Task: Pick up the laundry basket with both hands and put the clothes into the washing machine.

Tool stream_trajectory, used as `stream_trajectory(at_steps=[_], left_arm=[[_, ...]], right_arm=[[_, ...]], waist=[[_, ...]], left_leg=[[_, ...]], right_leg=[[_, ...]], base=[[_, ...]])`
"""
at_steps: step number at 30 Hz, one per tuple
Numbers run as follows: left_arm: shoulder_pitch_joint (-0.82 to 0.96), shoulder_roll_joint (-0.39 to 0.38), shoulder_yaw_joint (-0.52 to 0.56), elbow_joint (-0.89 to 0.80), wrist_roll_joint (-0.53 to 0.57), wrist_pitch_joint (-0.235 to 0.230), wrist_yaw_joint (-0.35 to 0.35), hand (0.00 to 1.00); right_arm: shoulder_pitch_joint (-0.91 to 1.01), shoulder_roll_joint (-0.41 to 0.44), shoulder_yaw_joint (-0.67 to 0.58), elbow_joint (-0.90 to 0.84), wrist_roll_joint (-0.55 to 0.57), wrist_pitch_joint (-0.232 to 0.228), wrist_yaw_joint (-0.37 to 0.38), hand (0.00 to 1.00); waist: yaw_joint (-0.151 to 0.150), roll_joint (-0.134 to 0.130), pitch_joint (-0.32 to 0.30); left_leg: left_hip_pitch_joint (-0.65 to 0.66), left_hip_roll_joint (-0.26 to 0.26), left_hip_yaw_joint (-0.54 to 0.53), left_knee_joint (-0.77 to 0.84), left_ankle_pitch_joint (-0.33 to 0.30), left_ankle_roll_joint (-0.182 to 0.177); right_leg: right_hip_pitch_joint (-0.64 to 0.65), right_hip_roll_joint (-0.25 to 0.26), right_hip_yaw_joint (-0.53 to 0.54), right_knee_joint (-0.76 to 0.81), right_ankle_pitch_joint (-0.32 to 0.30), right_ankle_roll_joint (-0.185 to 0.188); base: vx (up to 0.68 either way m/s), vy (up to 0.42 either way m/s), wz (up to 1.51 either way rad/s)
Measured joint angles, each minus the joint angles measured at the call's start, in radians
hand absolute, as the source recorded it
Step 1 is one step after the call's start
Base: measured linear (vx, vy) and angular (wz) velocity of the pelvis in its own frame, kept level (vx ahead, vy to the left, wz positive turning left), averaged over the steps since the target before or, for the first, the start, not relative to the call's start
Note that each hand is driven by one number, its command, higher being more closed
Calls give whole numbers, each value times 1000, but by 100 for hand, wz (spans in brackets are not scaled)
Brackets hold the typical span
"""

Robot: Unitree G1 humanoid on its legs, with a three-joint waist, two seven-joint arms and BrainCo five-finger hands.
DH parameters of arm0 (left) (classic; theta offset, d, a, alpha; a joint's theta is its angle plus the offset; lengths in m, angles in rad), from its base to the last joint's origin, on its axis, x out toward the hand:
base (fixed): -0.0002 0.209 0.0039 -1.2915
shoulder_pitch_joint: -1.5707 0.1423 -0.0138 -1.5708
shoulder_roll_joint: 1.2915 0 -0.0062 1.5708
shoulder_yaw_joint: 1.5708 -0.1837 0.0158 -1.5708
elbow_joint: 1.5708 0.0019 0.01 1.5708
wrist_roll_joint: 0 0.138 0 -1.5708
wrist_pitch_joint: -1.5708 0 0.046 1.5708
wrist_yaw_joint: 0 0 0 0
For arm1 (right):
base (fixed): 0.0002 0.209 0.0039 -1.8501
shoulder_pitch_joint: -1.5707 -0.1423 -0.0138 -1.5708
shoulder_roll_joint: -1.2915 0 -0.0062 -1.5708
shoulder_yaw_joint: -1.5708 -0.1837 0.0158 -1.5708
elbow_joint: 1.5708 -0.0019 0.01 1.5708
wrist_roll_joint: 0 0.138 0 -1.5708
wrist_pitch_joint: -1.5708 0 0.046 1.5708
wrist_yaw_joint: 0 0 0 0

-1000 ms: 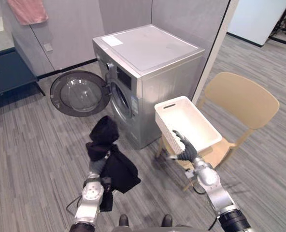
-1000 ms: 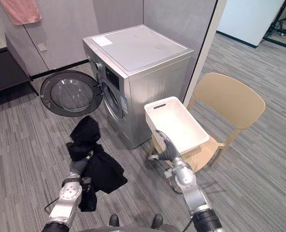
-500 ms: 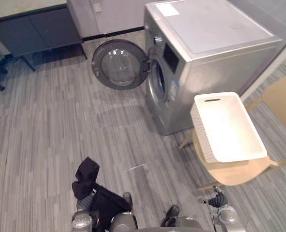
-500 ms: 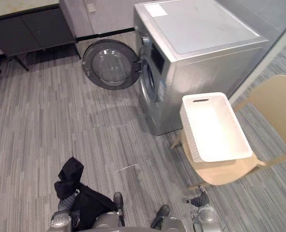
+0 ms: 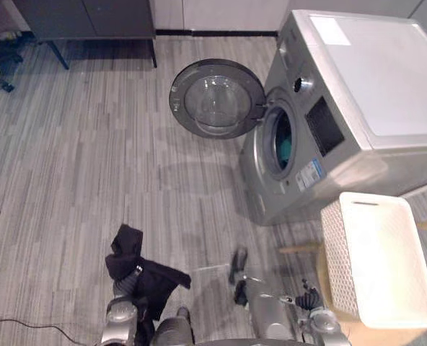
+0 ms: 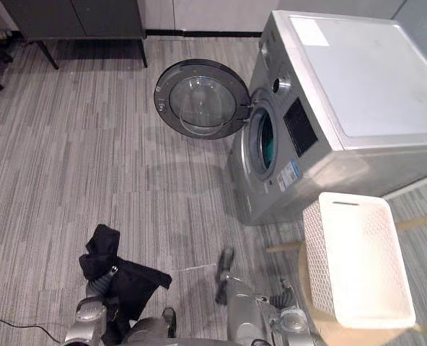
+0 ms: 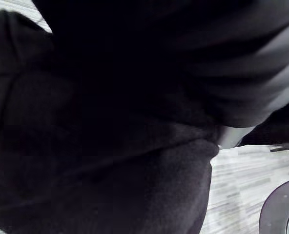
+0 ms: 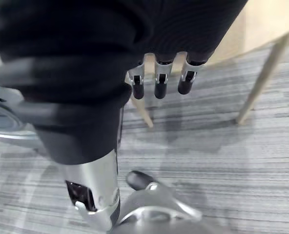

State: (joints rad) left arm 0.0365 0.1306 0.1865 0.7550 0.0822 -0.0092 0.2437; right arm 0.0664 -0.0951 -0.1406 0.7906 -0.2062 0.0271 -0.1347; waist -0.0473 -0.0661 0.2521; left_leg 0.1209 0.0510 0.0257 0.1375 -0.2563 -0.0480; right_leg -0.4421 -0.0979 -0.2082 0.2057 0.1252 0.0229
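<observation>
Left eye view: one basket (image 5: 334,252); one black garment (image 5: 161,281) covers my left hand (image 5: 131,280), grip unclear; right hand (image 8: 157,83) slack, empty.

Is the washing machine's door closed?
No, the round door stands swung wide open beside the front of the washing machine.

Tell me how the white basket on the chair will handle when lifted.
The white basket looks empty, so probably light. Its lattice walls suggest it stays stiff. Resting on the smooth tan chair seat, it might slide if pushed.
</observation>
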Motion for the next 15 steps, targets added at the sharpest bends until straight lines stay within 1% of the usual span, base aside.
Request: stream_trajectory(at_steps=[1,2,3,4,5,6,7,8,9,10,11,12,13,14,15], left_arm=[[-6,-4,0,-1,1,-2,-1,100],[-8,-11,2,-1,5,-2,0,100],[-5,-20,4,-4,6,2,-1,100],[-2,-28,5,-15,7,3,-3,100],[30,-45,6,-55,8,1,-5,100],[34,-50,4,-70,8,-1,-5,100],[35,-56,2,-79,8,1,-12,100],[25,-66,0,-85,8,1,-22,100],[24,-73,-2,-94,8,2,-23,100],[21,-83,-17,-110,8,2,-23,100],[14,-90,-37,-124,15,-1,-28,100],[8,-91,-46,-125,24,-1,-30,100],[-2,-91,-59,-126,37,-1,-35,100],[-8,-91,-66,-126,46,-1,-45,100],[-7,-95,-67,-126,47,0,-45,100]], right_arm=[[-1,0,-1,-10,0,0,0,0],[-1,9,1,-23,-1,1,5,0],[10,23,2,-43,0,1,6,0],[22,28,3,-62,0,1,6,0],[38,32,21,-106,1,0,4,0],[37,34,25,-122,1,-4,4,0],[34,40,26,-154,11,-8,2,0],[33,41,26,-176,19,-14,2,0],[32,45,25,-186,21,-18,2,0],[34,46,17,-186,21,-16,2,0],[40,49,11,-185,30,-12,0,0],[42,54,12,-184,32,-9,-1,0],[39,62,5,-183,37,-6,-1,0],[24,71,-23,-175,38,-1,-5,0],[20,71,-23,-173,38,-2,-13,0]], waist=[[3,8,1],[7,19,6],[1,30,12],[-1,37,12],[18,45,9],[29,46,8],[48,41,4],[61,37,1],[62,36,2],[58,34,2],[61,32,2],[61,31,3],[62,27,4],[66,24,5],[68,30,1]], left_leg=[[-6,13,-1,23,-1,-6],[-32,43,3,134,4,-35],[-93,85,6,354,32,-84],[-135,112,8,489,73,-120],[-233,185,33,752,134,-123],[-274,215,48,852,127,-114],[-345,249,82,974,114,-95],[-398,262,114,1001,103,-77],[-425,265,129,985,93,-60],[-437,266,166,890,66,-33],[-422,254,215,683,44,-34],[-413,239,225,577,42,-36],[-412,206,207,435,43,-37],[-412,158,130,263,62,-53],[-396,146,91,184,84,-73]], right_leg=[[-11,8,-1,42,-16,-24],[-1,18,-30,107,-72,-74],[61,37,-65,126,-120,-95],[99,55,-75,121,-144,-104],[170,98,-75,113,-186,-123],[197,115,-70,109,-198,-132],[234,131,-63,101,-207,-142],[263,130,-50,92,-207,-142],[288,130,-39,71,-207,-142],[339,120,-32,31,-207,-142],[369,102,-27,23,-207,-142],[379,92,-23,23,-209,-138],[393,77,1,28,-219,-122],[411,62,53,43,-247,-82],[414,63,78,50,-262,-62]], base=[[585,-184,29],[573,-211,35],[585,-226,40],[606,-215,20],[476,-146,-15],[555,-135,-49],[492,-85,-58],[464,-70,-47],[441,-45,-24],[419,3,-8],[394,36,-6],[343,108,-8],[349,227,-30],[329,259,-55],[299,325,-97]])
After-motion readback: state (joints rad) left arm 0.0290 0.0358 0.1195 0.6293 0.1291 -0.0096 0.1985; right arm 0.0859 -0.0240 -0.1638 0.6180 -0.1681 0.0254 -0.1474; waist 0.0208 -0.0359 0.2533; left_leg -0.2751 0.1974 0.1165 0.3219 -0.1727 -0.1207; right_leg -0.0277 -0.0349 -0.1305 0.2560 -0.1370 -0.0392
